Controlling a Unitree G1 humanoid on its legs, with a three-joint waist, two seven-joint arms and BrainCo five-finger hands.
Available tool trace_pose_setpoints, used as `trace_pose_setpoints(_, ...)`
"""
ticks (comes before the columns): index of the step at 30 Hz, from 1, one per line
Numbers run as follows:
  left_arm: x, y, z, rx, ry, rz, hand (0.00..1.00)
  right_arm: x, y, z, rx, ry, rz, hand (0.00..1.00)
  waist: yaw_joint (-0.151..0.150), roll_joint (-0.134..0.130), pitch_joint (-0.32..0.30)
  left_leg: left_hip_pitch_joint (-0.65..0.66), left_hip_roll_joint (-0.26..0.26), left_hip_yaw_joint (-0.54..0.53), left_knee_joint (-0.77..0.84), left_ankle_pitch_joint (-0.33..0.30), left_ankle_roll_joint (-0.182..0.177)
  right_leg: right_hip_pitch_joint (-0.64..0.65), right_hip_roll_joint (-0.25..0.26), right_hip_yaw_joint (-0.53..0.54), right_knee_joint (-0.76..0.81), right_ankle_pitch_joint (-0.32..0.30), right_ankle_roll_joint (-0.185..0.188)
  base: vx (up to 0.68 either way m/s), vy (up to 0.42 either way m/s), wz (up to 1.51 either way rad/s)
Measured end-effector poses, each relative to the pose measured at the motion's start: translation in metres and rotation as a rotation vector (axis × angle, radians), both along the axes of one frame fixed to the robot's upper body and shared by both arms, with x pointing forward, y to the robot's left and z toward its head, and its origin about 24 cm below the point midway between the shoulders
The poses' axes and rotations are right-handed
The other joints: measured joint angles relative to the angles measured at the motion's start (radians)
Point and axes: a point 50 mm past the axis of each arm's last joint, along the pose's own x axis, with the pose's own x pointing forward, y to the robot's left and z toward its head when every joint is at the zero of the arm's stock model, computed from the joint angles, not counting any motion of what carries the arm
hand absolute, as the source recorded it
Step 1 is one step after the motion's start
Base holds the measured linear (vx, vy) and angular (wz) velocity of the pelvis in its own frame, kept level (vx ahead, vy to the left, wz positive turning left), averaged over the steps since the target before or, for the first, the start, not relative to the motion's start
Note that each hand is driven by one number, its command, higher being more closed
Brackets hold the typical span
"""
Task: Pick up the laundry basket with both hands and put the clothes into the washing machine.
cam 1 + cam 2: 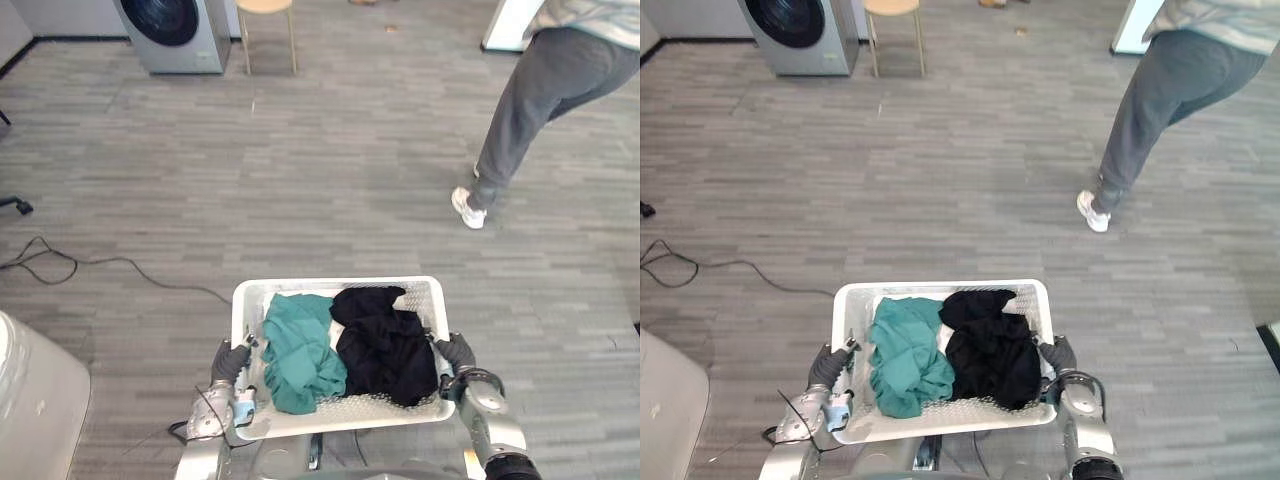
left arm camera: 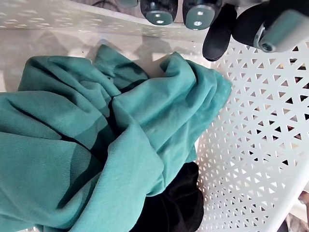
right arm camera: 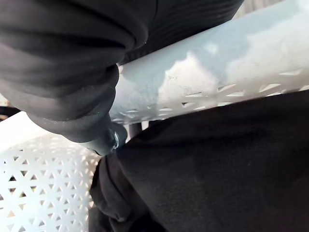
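Note:
A white perforated laundry basket (image 1: 335, 285) is held low in front of me. Inside lie a teal garment (image 1: 297, 350) on the left and a black garment (image 1: 385, 345) on the right. My left hand (image 1: 232, 360) grips the basket's left rim, and its fingers (image 2: 195, 12) curl over the edge above the teal cloth (image 2: 96, 145). On the right rim (image 3: 207, 72), my right hand (image 1: 457, 352) is clamped beside the black cloth (image 3: 217, 169). The washing machine (image 1: 175, 30) stands far off at the back left, its round door facing me.
A wooden stool (image 1: 268, 25) stands just right of the washing machine. A person (image 1: 545, 100) in grey trousers walks at the back right. A black cable (image 1: 100, 262) trails over the grey floor on the left. A pale rounded object (image 1: 35, 400) sits at the near left.

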Motion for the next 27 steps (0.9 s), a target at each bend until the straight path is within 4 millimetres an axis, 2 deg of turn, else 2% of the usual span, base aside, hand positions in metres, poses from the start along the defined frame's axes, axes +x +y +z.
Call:
trace_pose_setpoints(2, -0.006, 0.004, 0.003, 0.023, -0.003, -0.005, 1.00, -0.006, 0.008, -0.004, 0.029, 0.009, -0.004, 1.00, -0.008, 0.005, 0.001, 0.121, -0.017, -0.013, -0.094, -0.009, 0.000, -0.086, 0.041, -0.014, 0.069, -0.022, -0.027, 0.55, 0.178, 0.13)
trace_pose_setpoints(3, -0.005, 0.007, 0.007, 0.035, -0.014, -0.009, 1.00, -0.006, 0.011, -0.002, 0.037, -0.002, -0.004, 1.00, -0.022, 0.015, 0.002, 0.185, -0.018, -0.027, -0.155, -0.009, 0.000, -0.155, 0.059, -0.074, 0.022, -0.054, -0.056, 0.63, 0.163, 0.25)
trace_pose_setpoints(4, -0.003, 0.006, 0.009, 0.035, -0.027, -0.012, 1.00, -0.006, 0.010, 0.002, 0.037, -0.023, -0.011, 1.00, -0.031, 0.027, 0.008, 0.249, -0.017, -0.044, -0.208, -0.009, 0.000, -0.207, 0.065, -0.149, -0.097, -0.068, -0.084, 0.53, 0.114, 0.30)
trace_pose_setpoints(5, -0.003, 0.006, 0.010, 0.035, -0.033, -0.014, 1.00, -0.007, 0.010, 0.004, 0.037, -0.033, -0.015, 1.00, -0.038, 0.031, 0.009, 0.280, -0.017, -0.056, -0.234, -0.009, 0.000, -0.225, 0.069, -0.186, -0.190, -0.066, -0.089, 0.68, 0.120, 0.47)
trace_pose_setpoints(6, 0.001, 0.004, 0.012, 0.034, -0.047, -0.024, 1.00, -0.010, 0.009, 0.006, 0.037, -0.046, -0.026, 1.00, -0.049, 0.035, 0.006, 0.331, -0.016, -0.083, -0.274, -0.012, -0.006, -0.242, 0.082, -0.238, -0.460, -0.028, -0.099, 0.73, 0.101, 0.70)
trace_pose_setpoints(7, 0.006, 0.001, 0.014, 0.033, -0.060, -0.044, 1.00, -0.011, 0.008, 0.007, 0.041, -0.054, -0.038, 1.00, -0.060, 0.020, 0.005, 0.382, -0.024, -0.099, -0.310, -0.018, -0.016, -0.250, 0.085, -0.253, -0.735, 0.062, -0.079, 0.76, 0.084, 0.75)
trace_pose_setpoints(8, 0.008, 0.000, 0.015, 0.037, -0.063, -0.055, 1.00, -0.011, 0.007, 0.008, 0.042, -0.056, -0.048, 1.00, -0.069, 0.006, 0.000, 0.410, -0.036, -0.117, -0.328, -0.021, -0.022, -0.272, 0.082, -0.239, -0.803, 0.089, -0.067, 0.68, 0.019, 0.74)
trace_pose_setpoints(9, 0.008, -0.004, 0.014, 0.034, -0.060, -0.072, 1.00, -0.013, 0.004, 0.007, 0.038, -0.050, -0.055, 1.00, -0.077, 0.004, -0.004, 0.465, -0.029, -0.148, -0.341, -0.051, -0.067, -0.301, 0.089, -0.199, -0.863, 0.134, -0.076, 0.56, -0.011, 0.53)
trace_pose_setpoints(10, 0.008, -0.003, 0.013, 0.036, -0.054, -0.068, 1.00, -0.016, 0.004, 0.005, 0.038, -0.041, -0.059, 1.00, -0.080, 0.006, -0.005, 0.498, -0.018, -0.160, -0.335, -0.061, -0.085, -0.302, 0.104, -0.181, -0.863, 0.145, -0.086, 0.77, -0.064, 0.76)
trace_pose_setpoints(11, 0.000, 0.001, 0.009, 0.039, -0.029, -0.056, 1.00, -0.026, 0.004, 0.000, 0.041, -0.014, -0.068, 1.00, -0.098, 0.015, -0.024, 0.525, 0.006, -0.205, -0.261, -0.074, -0.106, -0.300, 0.141, -0.150, -0.817, 0.157, -0.130, 0.87, -0.132, 0.92)
trace_pose_setpoints(12, -0.008, 0.000, 0.003, 0.026, 0.002, -0.047, 1.00, -0.034, 0.005, -0.004, 0.044, 0.005, -0.071, 1.00, -0.126, 0.026, -0.059, 0.491, 0.040, -0.235, -0.080, -0.073, -0.109, -0.281, 0.192, -0.117, -0.772, 0.263, -0.234, 0.90, -0.153, 1.00)
trace_pose_setpoints(13, -0.010, -0.001, 0.002, 0.015, 0.010, -0.044, 1.00, -0.038, 0.001, -0.003, 0.030, 0.007, -0.069, 1.00, -0.134, 0.047, -0.078, 0.448, 0.070, -0.238, 0.043, -0.056, -0.116, -0.262, 0.217, -0.132, -0.756, 0.312, -0.243, 0.89, -0.160, 0.58)
trace_pose_setpoints(14, -0.012, -0.008, -0.001, -0.024, 0.010, -0.022, 1.00, -0.037, -0.006, 0.005, -0.008, -0.019, -0.048, 1.00, -0.120, 0.132, -0.080, 0.348, 0.148, -0.197, 0.302, 0.092, -0.114, -0.235, 0.286, -0.154, -0.701, 0.268, -0.214, 0.87, -0.077, -0.56)
trace_pose_setpoints(15, -0.019, -0.006, -0.004, -0.049, 0.023, 0.035, 1.00, -0.030, -0.001, 0.011, -0.020, -0.037, 0.002, 1.00, -0.091, 0.148, -0.081, 0.284, 0.175, -0.131, 0.430, 0.463, -0.144, -0.183, 0.342, -0.092, -0.706, 0.215, -0.212, 0.87, -0.047, -1.12)
trace_pose_setpoints(16, -0.022, -0.002, -0.005, -0.046, 0.028, 0.054, 1.00, -0.027, 0.003, 0.014, -0.022, -0.048, 0.025, 1.00, -0.068, 0.145, -0.081, 0.248, 0.183, -0.117, 0.483, 0.612, -0.146, -0.143, 0.354, -0.053, -0.730, 0.198, -0.217, 1.01, 0.015, -1.07)
trace_pose_setpoints(17, -0.016, -0.005, -0.001, -0.044, 0.006, 0.017, 1.00, -0.029, -0.001, 0.015, -0.021, -0.060, -0.005, 1.00, -0.073, 0.145, -0.067, 0.113, 0.195, -0.120, 0.669, 0.472, -0.126, -0.044, 0.359, -0.038, -0.795, 0.179, -0.218, 0.98, 0.037, -0.53)
trace_pose_setpoints(18, -0.012, -0.006, 0.003, -0.043, -0.012, -0.007, 1.00, -0.028, -0.002, 0.015, -0.014, -0.063, -0.034, 1.00, -0.063, 0.127, -0.053, 0.001, 0.189, -0.100, 0.761, 0.310, -0.086, 0.054, 0.353, 0.004, -0.853, 0.164, -0.214, 0.80, 0.036, -0.35)
trace_pose_setpoints(19, -0.012, -0.006, 0.003, -0.040, -0.017, -0.007, 1.00, -0.026, -0.001, 0.016, -0.016, -0.068, -0.033, 1.00, -0.049, 0.116, -0.045, -0.042, 0.183, -0.085, 0.764, 0.249, -0.077, 0.102, 0.343, 0.032, -0.879, 0.154, -0.217, 0.63, 0.106, -0.61)
trace_pose_setpoints(20, -0.010, -0.006, 0.005, -0.038, -0.030, -0.008, 1.00, -0.022, -0.001, 0.017, -0.017, -0.072, -0.029, 1.00, -0.039, 0.094, -0.030, -0.104, 0.166, -0.080, 0.717, 0.175, -0.069, 0.172, 0.319, 0.064, -0.915, 0.142, -0.212, 0.59, 0.179, -0.72)
trace_pose_setpoints(21, -0.007, -0.007, 0.006, -0.041, -0.041, -0.011, 1.00, -0.016, -0.002, 0.017, -0.021, -0.076, -0.023, 1.00, -0.026, 0.075, -0.017, -0.185, 0.137, -0.087, 0.554, 0.109, -0.101, 0.231, 0.280, 0.081, -0.924, 0.120, -0.189, 0.86, 0.296, -0.87)
trace_pose_setpoints(22, -0.006, -0.008, 0.008, -0.044, -0.051, -0.012, 1.00, -0.011, -0.004, 0.020, -0.030, -0.088, -0.016, 1.00, -0.018, 0.070, -0.014, -0.235, 0.140, -0.089, 0.318, 0.105, -0.125, 0.273, 0.251, 0.108, -0.921, 0.066, -0.159, 0.83, 0.356, -0.78)
trace_pose_setpoints(23, -0.006, -0.008, 0.008, -0.051, -0.055, -0.006, 1.00, -0.009, -0.005, 0.021, -0.033, -0.094, -0.013, 1.00, -0.013, 0.070, -0.014, -0.246, 0.140, -0.096, 0.184, 0.123, -0.149, 0.296, 0.233, 0.121, -0.919, 0.021, -0.124, 0.82, 0.399, -0.78)
trace_pose_setpoints(24, -0.007, -0.010, 0.005, -0.059, -0.045, 0.007, 1.00, -0.010, -0.005, 0.020, -0.038, -0.089, -0.011, 1.00, -0.008, 0.098, -0.020, -0.243, 0.166, -0.096, -0.008, 0.279, -0.165, 0.345, 0.229, 0.143, -0.918, -0.065, -0.065, 0.85, 0.426, -0.45)
trace_pose_setpoints(25, -0.007, -0.007, 0.001, -0.041, -0.017, 0.005, 1.00, -0.015, -0.002, 0.010, -0.018, -0.045, -0.028, 1.00, -0.014, 0.061, -0.034, -0.218, 0.109, -0.056, 0.026, 0.207, -0.111, 0.376, 0.169, 0.181, -0.905, -0.095, -0.085, 0.73, 0.340, -0.26)
trace_pose_setpoints(26, -0.008, -0.004, 0.002, -0.028, -0.014, 0.007, 1.00, -0.014, 0.000, 0.010, -0.018, -0.045, -0.020, 1.00, -0.021, 0.035, -0.047, -0.213, 0.093, -0.042, 0.034, 0.182, -0.102, 0.374, 0.153, 0.202, -0.882, -0.095, -0.084, 0.73, 0.313, -0.12)
trace_pose_setpoints(27, -0.007, -0.005, 0.004, -0.028, -0.022, 0.007, 1.00, -0.012, 0.002, 0.013, -0.018, -0.058, -0.013, 1.00, -0.019, 0.029, -0.046, -0.196, 0.070, -0.015, 0.058, 0.129, -0.062, 0.354, 0.130, 0.210, -0.805, -0.093, -0.080, 0.57, 0.231, -0.22)
